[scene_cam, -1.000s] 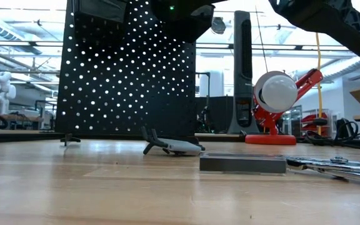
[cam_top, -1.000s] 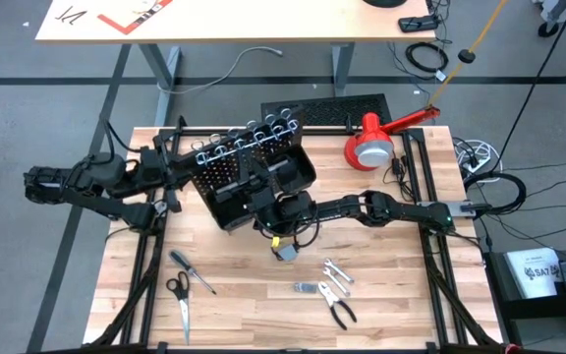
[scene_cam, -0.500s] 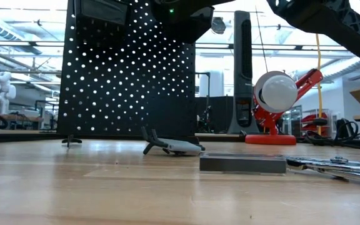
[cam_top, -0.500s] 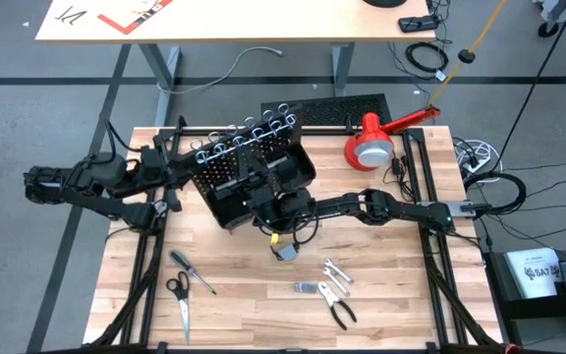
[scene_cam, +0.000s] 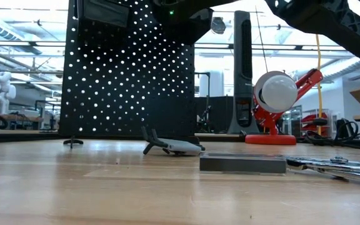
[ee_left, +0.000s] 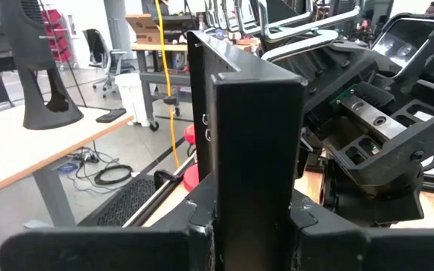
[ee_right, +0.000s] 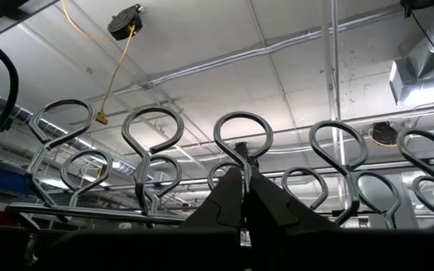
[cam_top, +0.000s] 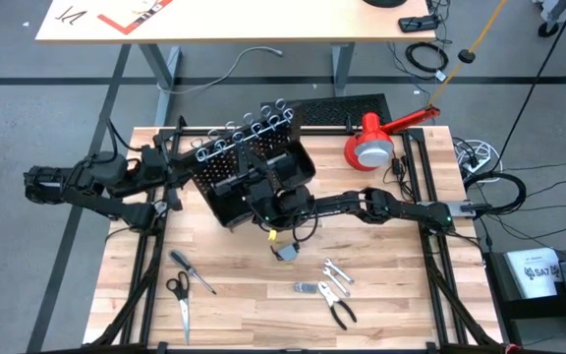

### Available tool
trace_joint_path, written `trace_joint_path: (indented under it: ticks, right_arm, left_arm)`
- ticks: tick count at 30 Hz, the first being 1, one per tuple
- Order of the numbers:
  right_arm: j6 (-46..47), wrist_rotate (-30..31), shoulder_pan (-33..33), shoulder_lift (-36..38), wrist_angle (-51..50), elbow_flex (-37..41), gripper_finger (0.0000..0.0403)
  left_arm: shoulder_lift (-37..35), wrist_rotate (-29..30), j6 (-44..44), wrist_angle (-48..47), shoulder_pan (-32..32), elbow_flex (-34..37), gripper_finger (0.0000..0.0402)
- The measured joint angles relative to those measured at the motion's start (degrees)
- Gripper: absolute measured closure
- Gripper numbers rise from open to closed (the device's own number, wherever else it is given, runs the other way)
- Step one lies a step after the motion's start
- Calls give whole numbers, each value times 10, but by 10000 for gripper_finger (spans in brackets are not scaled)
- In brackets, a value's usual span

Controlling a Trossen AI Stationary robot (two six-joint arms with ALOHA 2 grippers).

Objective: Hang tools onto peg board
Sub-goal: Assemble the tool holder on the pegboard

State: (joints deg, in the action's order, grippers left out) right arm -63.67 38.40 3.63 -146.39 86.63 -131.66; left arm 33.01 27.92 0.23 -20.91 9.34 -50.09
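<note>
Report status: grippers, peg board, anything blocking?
Left gripper clamped on peg board edge. Right gripper shut at its rings. Tools unhung on table.

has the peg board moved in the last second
Yes, slightly. In the high view the peg board has shifted toward the table's far edge; its ring row now sits nearer the flat slotted panel, which has not moved.

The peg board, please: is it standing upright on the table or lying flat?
Upright: in the low view the peg board rises steeply from the table, light showing through its holes. Both grippers hold it.
</note>
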Motion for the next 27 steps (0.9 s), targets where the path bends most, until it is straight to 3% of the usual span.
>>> trace_joint_path:
  ticks: [7,18,27]
  right_arm:
    - [-2,3,-1,0,-5,0,390]
    - [-11,16,0,0,-24,0,332]
    - [-30,75,14,0,-32,1,284]
  left_arm:
    - [0,0,0,-2,0,0,334]
    - [0,-4,1,-5,0,0,335]
    - [0,-7,1,-5,0,0,336]
